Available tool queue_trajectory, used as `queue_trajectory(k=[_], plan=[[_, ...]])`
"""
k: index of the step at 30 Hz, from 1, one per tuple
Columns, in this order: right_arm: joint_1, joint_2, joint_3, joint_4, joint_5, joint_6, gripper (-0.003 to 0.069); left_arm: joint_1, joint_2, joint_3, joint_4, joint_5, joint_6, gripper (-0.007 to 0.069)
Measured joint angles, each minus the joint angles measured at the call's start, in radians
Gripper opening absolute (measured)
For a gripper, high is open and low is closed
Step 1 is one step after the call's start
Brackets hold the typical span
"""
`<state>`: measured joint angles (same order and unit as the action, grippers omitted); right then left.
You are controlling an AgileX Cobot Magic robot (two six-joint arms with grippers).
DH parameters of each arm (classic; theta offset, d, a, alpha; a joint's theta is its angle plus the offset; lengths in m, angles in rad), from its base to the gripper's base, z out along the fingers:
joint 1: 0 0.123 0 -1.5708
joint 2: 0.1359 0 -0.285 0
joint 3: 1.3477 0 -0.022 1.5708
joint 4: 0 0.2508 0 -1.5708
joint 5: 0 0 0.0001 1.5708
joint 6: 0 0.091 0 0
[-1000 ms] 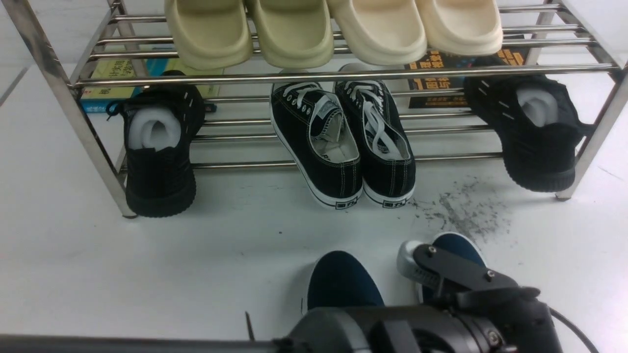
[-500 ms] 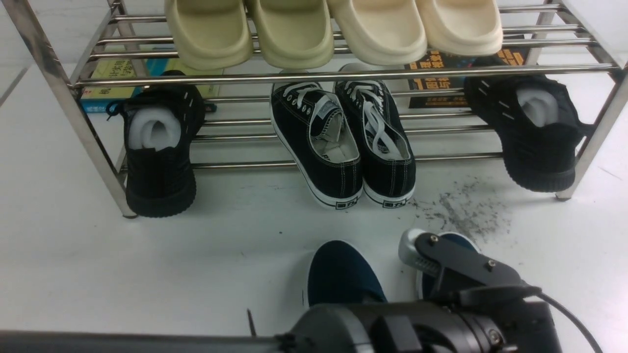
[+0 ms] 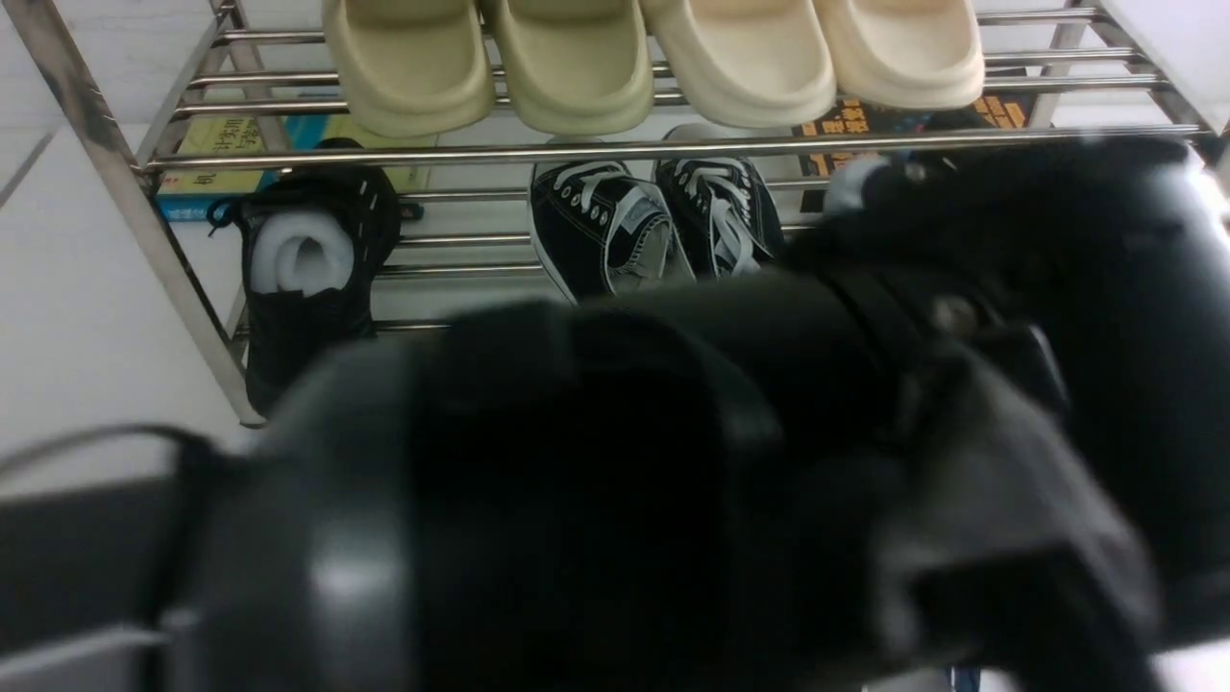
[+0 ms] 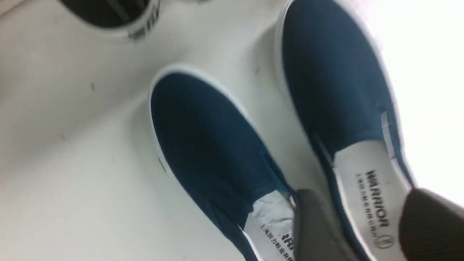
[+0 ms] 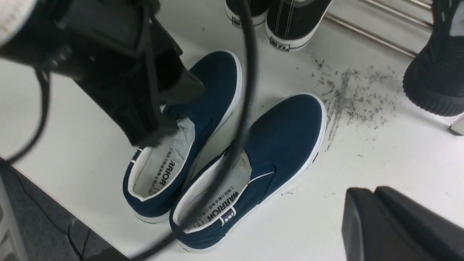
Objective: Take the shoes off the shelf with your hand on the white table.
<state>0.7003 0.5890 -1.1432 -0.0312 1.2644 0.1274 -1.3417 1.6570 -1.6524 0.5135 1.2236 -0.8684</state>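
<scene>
The shoes lie side by side on the table, off the shelf and just in front of it. The left gripper hangs over their openings, jaws wide, gripping nothing. The right gripper looks closed and empty. The placing step seems finished. Next, the arms need only lift away without nudging the pair.

Front view: blurred black arm hides most of white table, lace-up sneakers' heels. Left wrist view: navy shoes blurred, heels cut off.
</scene>
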Motion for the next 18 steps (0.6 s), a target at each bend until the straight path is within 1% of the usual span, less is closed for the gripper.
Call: queue_trajectory(k=[2, 3, 4, 5, 6, 7, 8, 9, 10, 12, 13, 15, 18], plan=[[0.000, -0.055, 0.017, -0.001, -0.002, 0.025, -0.0003, 0.000, -0.042, -0.001, 0.005, 0.007, 0.019, 0.0179], [0.000, -0.083, 0.037, -0.001, -0.010, 0.033, -0.0009, 0.000, -0.055, -0.001, 0.008, 0.011, 0.025, 0.0141], [0.000, -0.120, 0.076, -0.001, -0.051, 0.047, -0.0013, 0.000, -0.080, -0.001, 0.012, 0.011, 0.047, 0.0074], [0.000, -0.172, 0.167, -0.001, -0.144, 0.055, -0.0014, 0.000, -0.108, -0.001, 0.019, 0.011, 0.089, 0.0025], [0.000, -0.179, 0.167, -0.001, -0.161, 0.055, -0.0014, 0.000, -0.112, -0.001, 0.019, 0.011, 0.095, 0.0025], [0.000, -0.212, 0.237, 0.003, -0.255, 0.059, -0.0014, 0.000, -0.131, -0.001, 0.020, 0.011, 0.126, 0.0011], [0.000, -0.255, 0.363, 0.011, -0.423, 0.062, -0.0014, 0.000, -0.159, -0.001, 0.021, 0.011, 0.160, 0.0005], [0.000, -0.274, 0.443, 0.017, -0.529, 0.063, -0.0014, 0.000, -0.176, -0.001, 0.022, 0.011, 0.171, 0.0004], [0.000, -0.280, 0.474, 0.019, -0.550, 0.063, -0.0014, 0.000, -0.180, -0.001, 0.024, 0.011, 0.171, 0.0004], [0.000, -0.302, 0.648, 0.020, -0.802, 0.063, -0.0014, 0.001, -0.220, -0.002, 0.030, 0.011, 0.179, 0.0004], [0.000, -0.304, 0.680, 0.020, -0.846, 0.063, -0.0014, 0.001, -0.230, -0.002, 0.031, 0.011, 0.180, 0.0004], [0.000, -0.306, 0.780, 0.019, -1.006, 0.063, -0.0013, 0.001, -0.244, -0.002, 0.036, 0.011, 0.181, 0.0004], [0.000, -0.308, 0.829, 0.016, -1.101, 0.063, -0.0013, 0.001, -0.247, -0.002, 0.046, 0.011, 0.181, 0.0004]])
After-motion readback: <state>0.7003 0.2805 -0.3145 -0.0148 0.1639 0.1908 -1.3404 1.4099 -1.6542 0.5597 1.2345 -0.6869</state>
